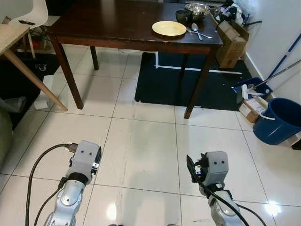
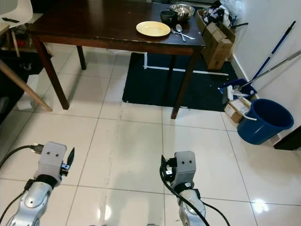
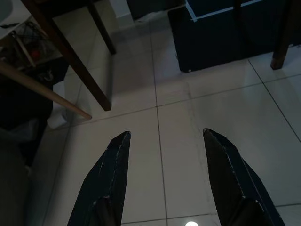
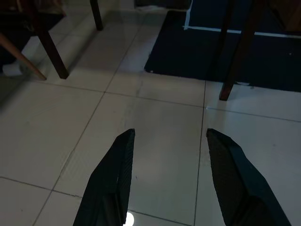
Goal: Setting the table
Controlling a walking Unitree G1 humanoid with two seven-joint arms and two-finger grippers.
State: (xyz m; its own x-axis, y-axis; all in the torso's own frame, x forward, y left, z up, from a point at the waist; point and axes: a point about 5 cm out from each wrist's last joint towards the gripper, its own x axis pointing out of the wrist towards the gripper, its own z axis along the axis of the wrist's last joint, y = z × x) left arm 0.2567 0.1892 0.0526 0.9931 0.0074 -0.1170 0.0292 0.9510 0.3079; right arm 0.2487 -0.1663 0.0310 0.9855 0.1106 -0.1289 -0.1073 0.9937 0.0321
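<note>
Standing on the far right part of one dark wooden table [image 1: 117, 23] are one yellow plate [image 1: 169, 28], two spoons [image 1: 197, 32] just right of it, one dark bowl [image 1: 183, 16] behind the plate, and one steel bowl [image 1: 197, 9] beside that. Both arms hang low over the floor, well short of the table: the left gripper [image 3: 164, 141] has its two black fingers [image 3: 110, 169] spread apart with nothing between them, and the right gripper [image 4: 167, 141] likewise holds its fingers [image 4: 117, 174] apart and empty over bare tile. What lies in the steel bowl cannot be made out, and the clutter in the far corner behind the cardboard boxes [image 1: 230, 40] is too small to tell. Glossy white tiles [image 1: 146, 150] cover the floor, with one dark mat [image 1: 188, 82] under the table's right end. One blue bucket [image 1: 278, 120] stands by the right wall next to leaning mop handles [image 1: 277, 70]. A white chair [image 1: 28, 12] is cut off at the upper left.
</note>
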